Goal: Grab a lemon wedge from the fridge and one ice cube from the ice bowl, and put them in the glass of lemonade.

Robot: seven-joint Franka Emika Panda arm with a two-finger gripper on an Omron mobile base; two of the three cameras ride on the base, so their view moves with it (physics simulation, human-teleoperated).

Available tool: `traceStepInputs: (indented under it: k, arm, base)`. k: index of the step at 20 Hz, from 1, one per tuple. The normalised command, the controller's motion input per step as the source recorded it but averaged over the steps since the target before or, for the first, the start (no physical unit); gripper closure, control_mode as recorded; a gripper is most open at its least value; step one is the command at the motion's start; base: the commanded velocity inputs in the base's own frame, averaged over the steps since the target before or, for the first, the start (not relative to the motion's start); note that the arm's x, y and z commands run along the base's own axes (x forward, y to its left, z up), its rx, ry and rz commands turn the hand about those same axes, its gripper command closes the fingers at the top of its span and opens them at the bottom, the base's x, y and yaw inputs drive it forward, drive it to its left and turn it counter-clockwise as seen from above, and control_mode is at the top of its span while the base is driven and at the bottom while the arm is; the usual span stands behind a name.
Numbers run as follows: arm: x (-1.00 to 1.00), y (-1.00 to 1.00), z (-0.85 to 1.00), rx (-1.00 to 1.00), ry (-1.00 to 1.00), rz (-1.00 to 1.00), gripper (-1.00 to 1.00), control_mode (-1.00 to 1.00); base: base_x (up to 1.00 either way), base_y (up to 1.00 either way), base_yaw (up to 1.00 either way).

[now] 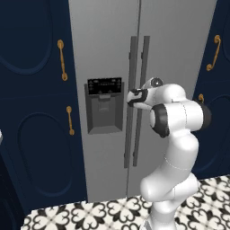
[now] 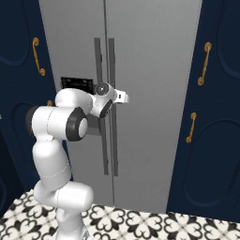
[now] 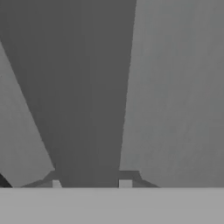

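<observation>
Your gripper is clamped around a vertical bar handle of the grey fridge, whose doors are shut, with navy cabinets on both sides.

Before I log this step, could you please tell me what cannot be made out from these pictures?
- Fridge contents, lemon wedge included: both doors shut in both base views.
- Tool grip: in the left base view it is at the handles, but the wrist covers the fingertips; which bar it holds is unclear.
- Hand view: a dark bar between the fingertips; contact itself is cut off at the bottom.
- Fridge top: cut off by the edge.
</observation>
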Motion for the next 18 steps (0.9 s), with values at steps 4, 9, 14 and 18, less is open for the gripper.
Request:
traceStepInputs:
  k: [4, 9, 14, 18]
  arm:
    - [-0.01, -0.87, 0.38, 0.07, 0.19, -0.13, 1.00, -1.00]
    - [-0.31, -1.00, 0.24, 0.15, 0.14, -0.18, 1.00, -1.00]
    - [-0.83, -1.00, 0.03, 0.23, -0.09, -0.17, 1.00, -1.00]
    - [-0.87, -1.00, 0.00, 0.20, -0.11, -0.15, 1.00, -1.00]
  base:
    - [0.00, 0.00, 0.00]
    - [0.00, 0.00, 0.00]
    - [0.00, 0.00, 0.00]
    - [0.00, 0.00, 0.00]
